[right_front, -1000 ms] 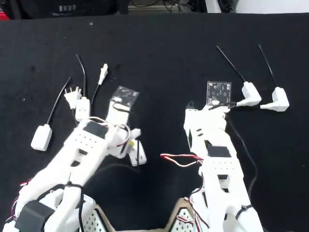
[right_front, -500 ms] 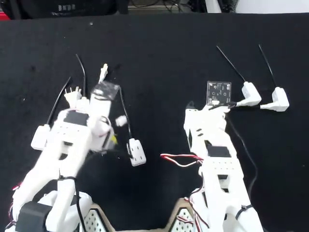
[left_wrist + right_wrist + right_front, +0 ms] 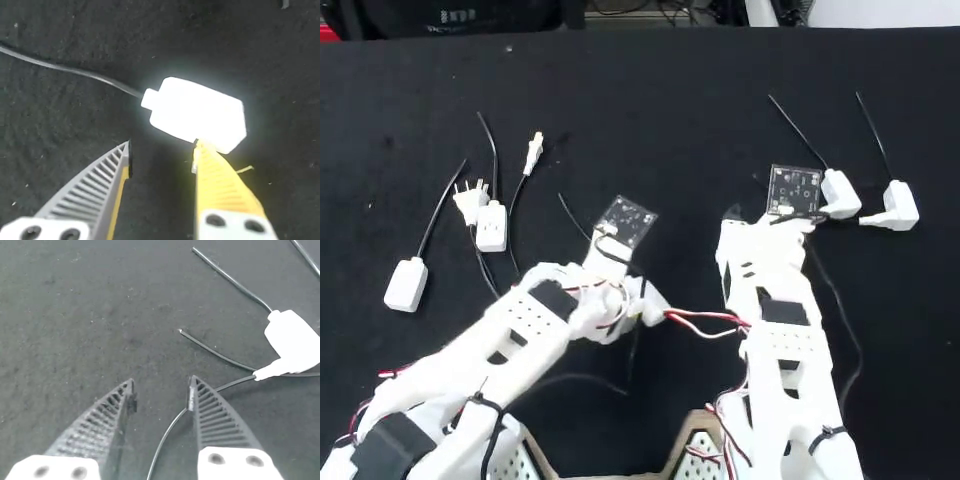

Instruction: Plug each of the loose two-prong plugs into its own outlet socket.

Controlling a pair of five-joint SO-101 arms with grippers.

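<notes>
White socket block lies just ahead of the left gripper, its long axis running across the gap between the parted, empty jaws, offset toward the yellow finger; over the black bench, the right gripper, likewise spread and empty, has the nearest plug close at 3 o'clock from above.

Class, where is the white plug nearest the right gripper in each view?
High view: white plug right of centre, beside the right arm.
Right wrist view: ahead of the right gripper, to one side.
Left wrist view: another white block instead.
Shared landmark: the plug's thin black cable.
</notes>
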